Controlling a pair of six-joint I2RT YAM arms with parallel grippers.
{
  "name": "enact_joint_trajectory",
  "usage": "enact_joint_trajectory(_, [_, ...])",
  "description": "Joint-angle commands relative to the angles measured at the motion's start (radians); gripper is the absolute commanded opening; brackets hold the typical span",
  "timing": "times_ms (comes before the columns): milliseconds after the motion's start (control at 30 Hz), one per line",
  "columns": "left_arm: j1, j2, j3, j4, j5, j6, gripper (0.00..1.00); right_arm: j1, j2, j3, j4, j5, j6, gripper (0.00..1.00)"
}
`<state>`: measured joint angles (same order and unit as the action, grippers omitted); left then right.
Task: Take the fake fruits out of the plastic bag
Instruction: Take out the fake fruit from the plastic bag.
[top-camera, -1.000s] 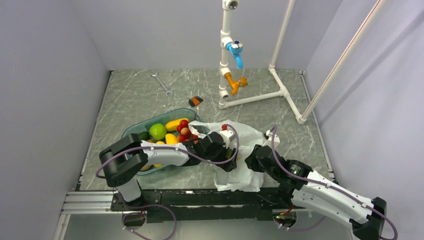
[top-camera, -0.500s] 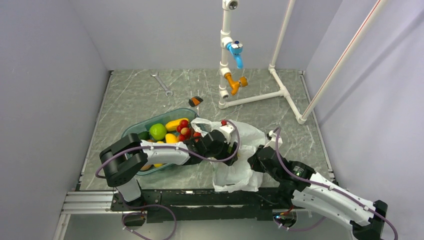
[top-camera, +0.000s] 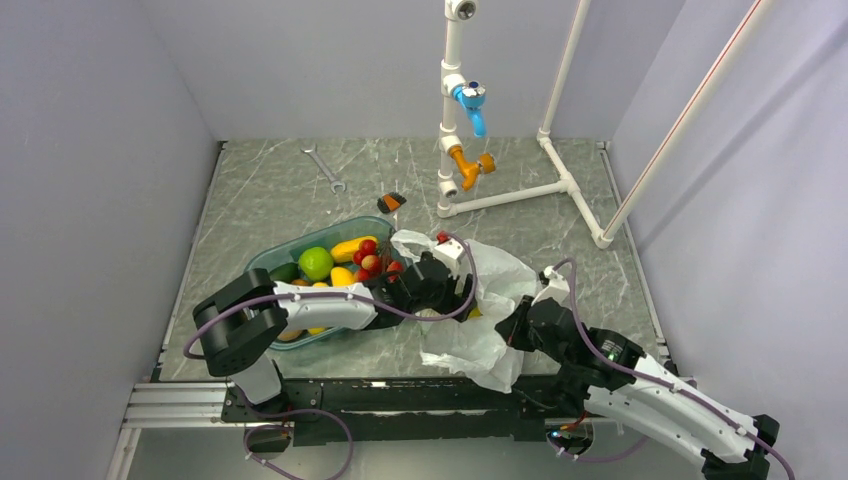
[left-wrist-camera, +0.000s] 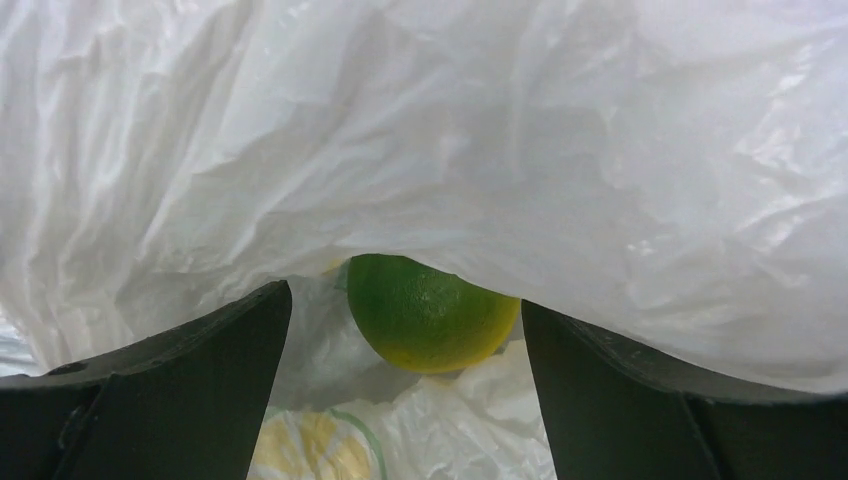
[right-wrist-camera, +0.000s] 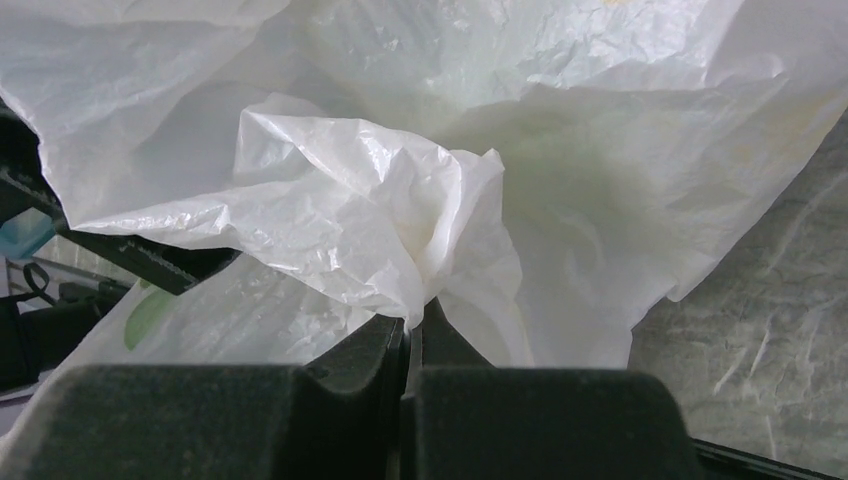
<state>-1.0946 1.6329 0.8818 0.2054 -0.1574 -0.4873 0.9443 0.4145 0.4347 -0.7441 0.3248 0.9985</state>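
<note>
Reaching in from the near-left side of the table, the left gripper (top-camera: 447, 303) sits at the mouth of the plastic bag (top-camera: 490, 285) with its claw spread wide; in the left wrist view its two dark fingers (left-wrist-camera: 190, 350) stand well apart, and a green round fruit (left-wrist-camera: 430, 310), yellow along its underside, lies between them; the fruit is closer to the finger on the right of that view, and I cannot tell whether it touches it; a fold of the bag drapes over the top of the fruit, and more crinkled plastic lies beneath it.

The right gripper (right-wrist-camera: 412, 335) has its claw pinched tight on a bunched fold of the bag, with no gap showing between the jaws; from above it grips the bag's right side, close to the near edge.

The bag lies crumpled toward the near edge, a little right of the middle, just beside the teal tray (top-camera: 262, 262); the tray sits toward the near-left corner and holds a bright green fruit (top-camera: 315, 263), long yellow fruits (top-camera: 350, 247) and red berries (top-camera: 368, 250).

A wrench (top-camera: 325, 168) lies near the far edge, left of middle; a white pipe frame (top-camera: 505, 193) stands toward the far-right corner.
</note>
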Motion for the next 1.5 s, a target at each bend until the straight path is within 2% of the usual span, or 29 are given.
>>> enact_joint_trajectory(0, [-0.002, 0.03, 0.08, 0.03, -0.025, -0.001, 0.9, 0.004, -0.022, 0.017, -0.027, -0.023, 0.009, 0.0])
enact_joint_trajectory(167, [-0.002, 0.096, 0.139, 0.014, -0.022, 0.004, 0.85, 0.004, -0.021, 0.026, -0.036, -0.012, 0.01, 0.0])
enact_joint_trajectory(267, [-0.003, 0.125, 0.16, 0.003, -0.003, 0.003, 0.86, 0.004, -0.027, 0.031, -0.043, -0.006, 0.011, 0.0])
enact_joint_trajectory(500, [-0.01, 0.096, 0.079, 0.043, 0.009, -0.022, 0.85, 0.004, -0.054, 0.029, -0.062, 0.002, 0.016, 0.0])
enact_joint_trajectory(667, [-0.011, 0.109, 0.077, 0.008, 0.024, -0.019, 0.91, 0.004, -0.052, 0.029, -0.061, 0.006, 0.014, 0.0])
enact_joint_trajectory(767, [-0.014, 0.133, 0.075, 0.027, 0.029, -0.028, 0.9, 0.004, -0.043, 0.035, -0.06, 0.008, 0.014, 0.0])
enact_joint_trajectory(833, [-0.013, 0.148, 0.084, 0.038, 0.023, -0.018, 0.85, 0.004, -0.04, 0.035, -0.06, 0.008, 0.013, 0.0])
enact_joint_trajectory(900, [-0.013, 0.153, 0.108, 0.016, 0.021, -0.004, 0.75, 0.005, -0.039, 0.036, -0.063, 0.01, 0.015, 0.0])
enact_joint_trajectory(967, [-0.013, 0.135, 0.122, 0.001, 0.025, 0.005, 0.61, 0.004, -0.043, 0.036, -0.071, 0.014, 0.019, 0.0])
enact_joint_trajectory(1033, [-0.013, 0.103, 0.118, -0.004, 0.033, 0.008, 0.53, 0.003, -0.052, 0.029, -0.075, 0.022, 0.025, 0.0])
enact_joint_trajectory(1200, [-0.013, -0.037, 0.087, -0.038, 0.047, 0.027, 0.4, 0.003, -0.055, 0.019, -0.065, 0.031, 0.027, 0.0])
enact_joint_trajectory(1400, [-0.014, -0.228, 0.03, -0.072, 0.077, 0.049, 0.17, 0.004, -0.053, 0.013, -0.061, 0.04, 0.031, 0.0])
enact_joint_trajectory(1467, [-0.013, -0.293, -0.001, -0.078, 0.084, 0.046, 0.12, 0.004, -0.058, 0.014, -0.063, 0.04, 0.029, 0.0])
